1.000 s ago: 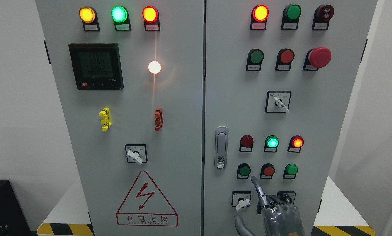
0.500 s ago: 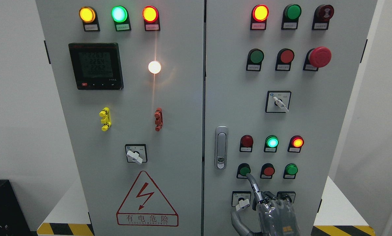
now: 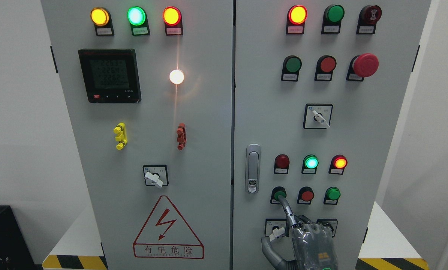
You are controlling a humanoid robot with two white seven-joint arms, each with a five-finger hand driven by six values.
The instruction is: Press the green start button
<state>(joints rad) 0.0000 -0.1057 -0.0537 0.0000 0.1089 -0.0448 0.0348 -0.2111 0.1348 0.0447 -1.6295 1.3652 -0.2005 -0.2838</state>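
Green button point(image 3: 279, 194): small, round, dark green, unlit, set in a black collar with a small label plate beneath; located lower right of the frame on the right door of the grey cabinet point(image 3: 194, 157), leftmost in a row of three, with a red button point(image 3: 306, 195) just beside it and a brighter green button point(image 3: 333, 193) at the row's far end. Directly above that row sat three lamps, the middle green lamp point(image 3: 310, 162) lit.

Right hand point(image 3: 308, 240): grey, entered at the bottom edge right of centre, index finger extended up and to the left, the tip touching the green button's lower edge; the other fingers were curled in, the thumb hung low at the left, nothing was held. It overlapped the white knob switch point(image 3: 276, 228) below the button row.

Change from the frame half a second earlier: the fingertip had then lain just below the button; it had since risen onto it, and the hand had shifted slightly leftward.
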